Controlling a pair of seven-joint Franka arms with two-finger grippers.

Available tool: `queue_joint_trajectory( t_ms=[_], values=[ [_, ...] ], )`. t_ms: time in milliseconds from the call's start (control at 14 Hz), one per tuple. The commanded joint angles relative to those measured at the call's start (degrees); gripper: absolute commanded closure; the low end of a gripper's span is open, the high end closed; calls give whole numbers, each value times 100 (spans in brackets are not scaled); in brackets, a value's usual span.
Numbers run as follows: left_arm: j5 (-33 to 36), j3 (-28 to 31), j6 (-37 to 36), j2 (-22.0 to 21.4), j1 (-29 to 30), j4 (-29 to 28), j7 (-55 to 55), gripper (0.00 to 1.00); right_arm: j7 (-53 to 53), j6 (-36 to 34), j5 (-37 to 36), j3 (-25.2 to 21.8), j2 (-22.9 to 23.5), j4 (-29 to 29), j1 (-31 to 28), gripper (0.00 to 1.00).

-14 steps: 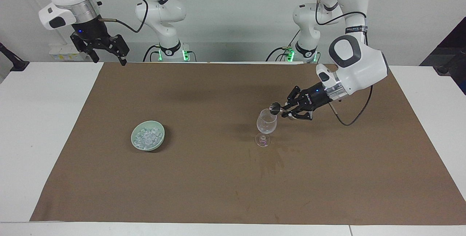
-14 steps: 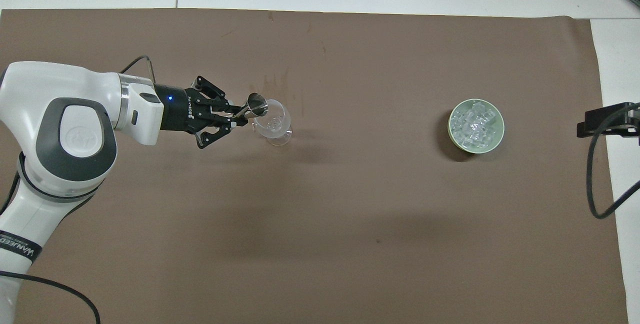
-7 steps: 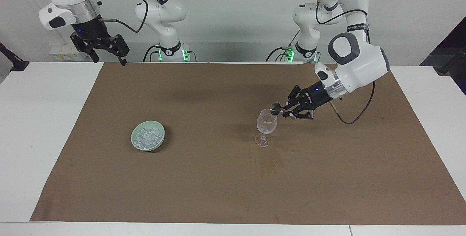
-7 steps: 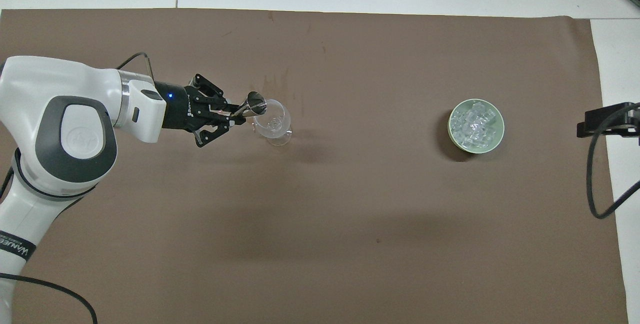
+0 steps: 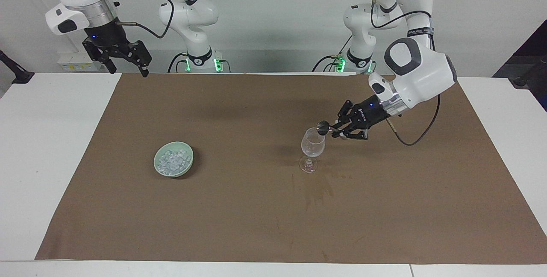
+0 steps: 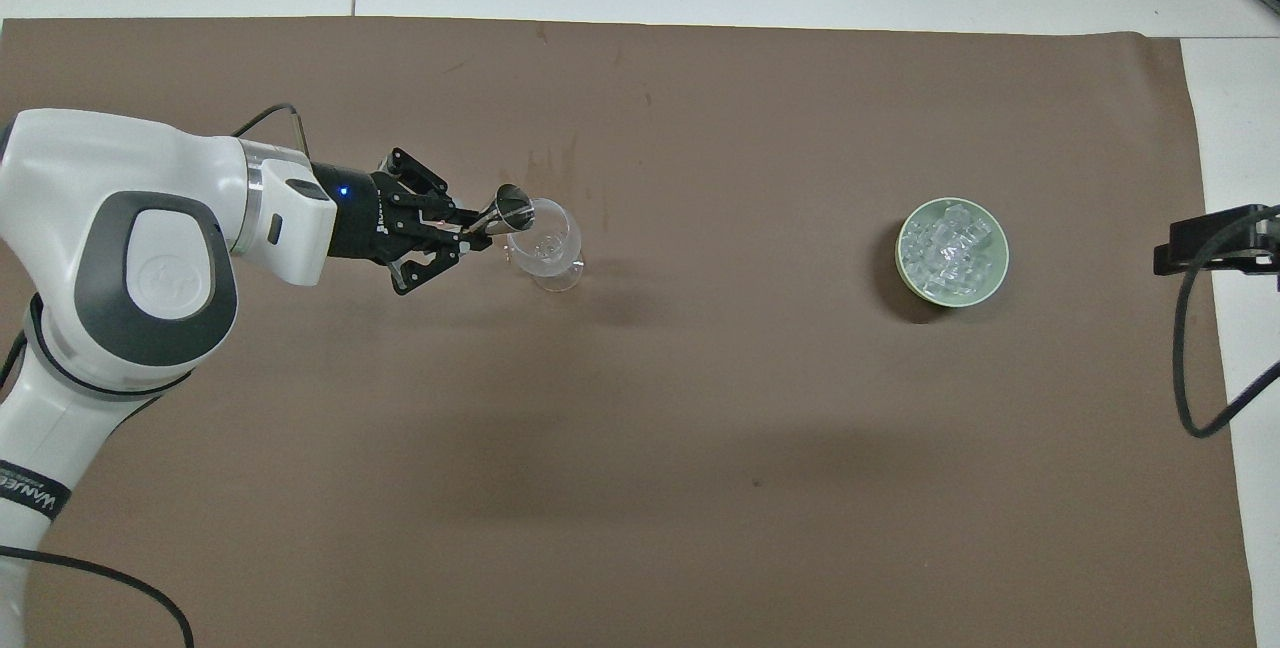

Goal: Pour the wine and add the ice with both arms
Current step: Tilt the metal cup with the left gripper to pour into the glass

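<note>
Pour step in hand. Left tool [image 5: 334, 130] clamped on small metal jigger [image 5: 322, 128], tipped over stemmed glass [image 5: 312, 144] rim. Right tool [image 5: 124, 64] waits raised, fingers apart, at its bench end. Ice [image 5: 172, 161] untouched in green bowl [image 5: 159, 171], toward the right arm's end. Next, likely: level jigger, withdraw, then fetch ice.

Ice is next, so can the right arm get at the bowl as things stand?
Probably yes: the right tool hangs open over the table edge at its own end, the bowl of ice lies uncovered, and nothing stands between.
</note>
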Motion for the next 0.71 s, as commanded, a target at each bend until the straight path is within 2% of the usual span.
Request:
queue_joint_trajectory(
  t_ms=[0,643],
  values=[
    [277,108,81,-58,-204,64,-267,100,-16,55,125,21,-69,-67,-65,0],
    [515,152,81,-58,-248,56,-320,100,-16,55,125,30,-69,-67,-65,0]
  ],
)
